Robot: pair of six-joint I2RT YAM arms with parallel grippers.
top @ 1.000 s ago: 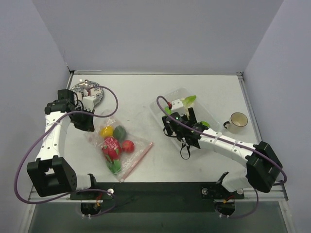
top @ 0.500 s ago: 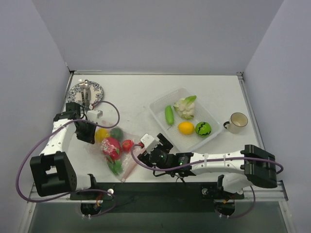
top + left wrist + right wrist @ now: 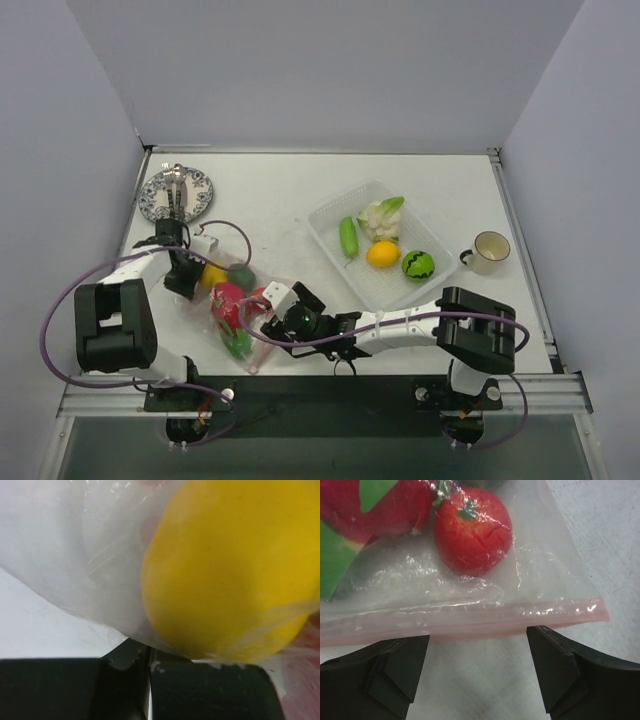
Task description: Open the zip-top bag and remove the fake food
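The zip-top bag point(image 3: 232, 318) lies at the near left of the table with fake food inside: a yellow piece point(image 3: 211, 275), a dark green one point(image 3: 240, 274) and red ones point(image 3: 228, 303). My left gripper point(image 3: 183, 280) is shut on the bag's plastic point(image 3: 90, 555) beside the yellow piece point(image 3: 225, 570). My right gripper point(image 3: 477, 637) is open, low over the table. Its fingertips point(image 3: 410, 655) stand just short of the pink zip strip point(image 3: 470, 624), with a red tomato point(image 3: 472, 530) behind it in the bag. In the top view that gripper point(image 3: 270, 312) sits at the bag's right edge.
A clear tray point(image 3: 325, 215) at centre right holds a green pod point(image 3: 348, 236), a cauliflower point(image 3: 380, 218), a yellow fruit point(image 3: 383, 254) and a small watermelon point(image 3: 418, 264). A cup point(image 3: 490, 250) stands at the right. A patterned plate point(image 3: 177, 192) with cutlery is at the far left.
My right arm left the tray, where the cauliflower now lies, and swung left to the bag's zip strip, its jaws narrowing a little. My left gripper drew nearer with the bag's edge.
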